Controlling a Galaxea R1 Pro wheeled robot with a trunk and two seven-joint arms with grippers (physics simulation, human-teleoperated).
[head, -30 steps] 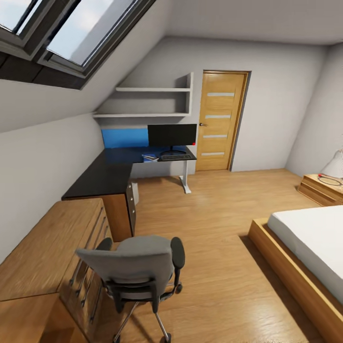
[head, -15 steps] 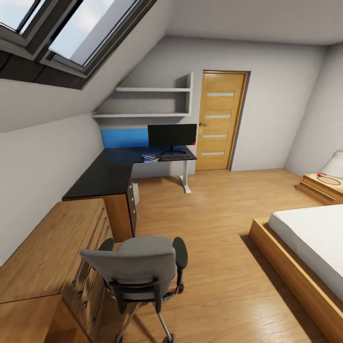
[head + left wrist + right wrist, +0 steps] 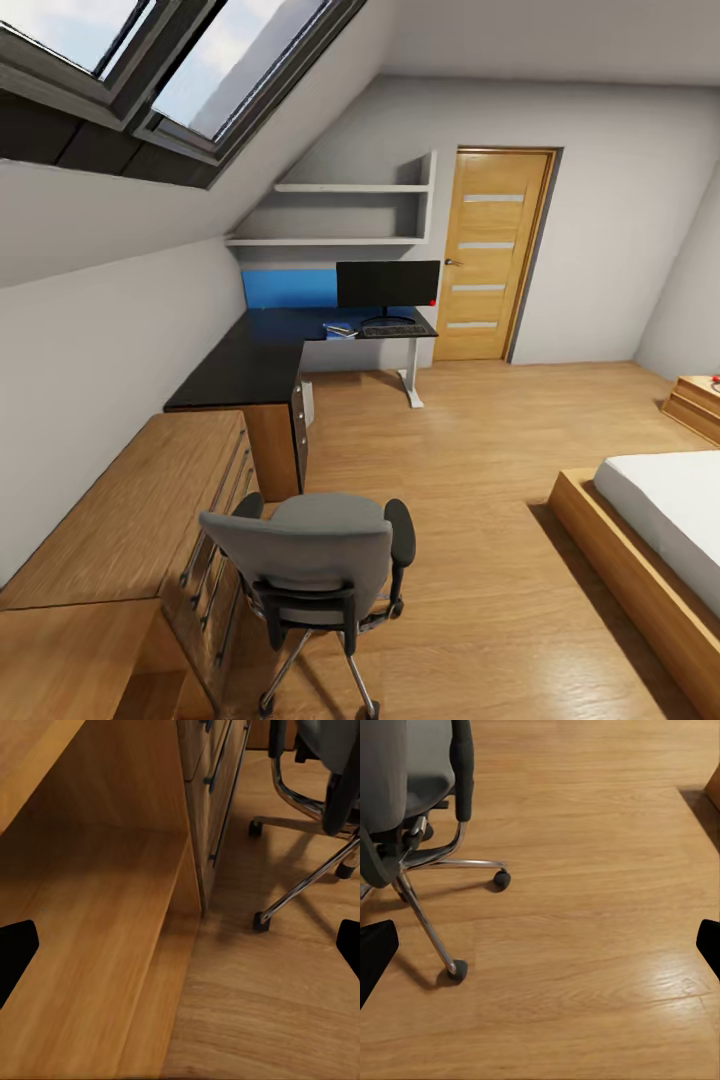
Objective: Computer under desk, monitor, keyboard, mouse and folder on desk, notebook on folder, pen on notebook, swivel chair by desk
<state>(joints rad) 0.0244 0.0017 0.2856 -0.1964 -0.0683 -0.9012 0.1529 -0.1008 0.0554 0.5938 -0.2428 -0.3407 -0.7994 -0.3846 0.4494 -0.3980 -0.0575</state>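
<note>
swivel chair: near foreground of head view, back turned to camera, grey back and seat, black armrests, chrome star base on casters. Stands on the wood floor just beside the wooden dresser, well apart from the desk.
desk: glossy black L-shaped tabletop along the left wall and far corner, white leg at its far end, drawers at the near end.
monitor: upright on the far tabletop, red dot at lower right corner, blue panel on the wall beside it.
keyboard: flat on the tabletop in front of the monitor base.
small items: something bluish lies on the tabletop left of the keyboard; too small to identify.
computer: pale sliver under the desk beside the drawers, mostly hidden.
room: door right of the desk, two wall shelves above it, bed at right.
left jaws: open; dark fingertips at both edges of the left wrist view, nothing between them, dresser side and chair base below.
right jaws: open; fingertips wide apart in the right wrist view, empty, over floor next to the chair casters.
</note>
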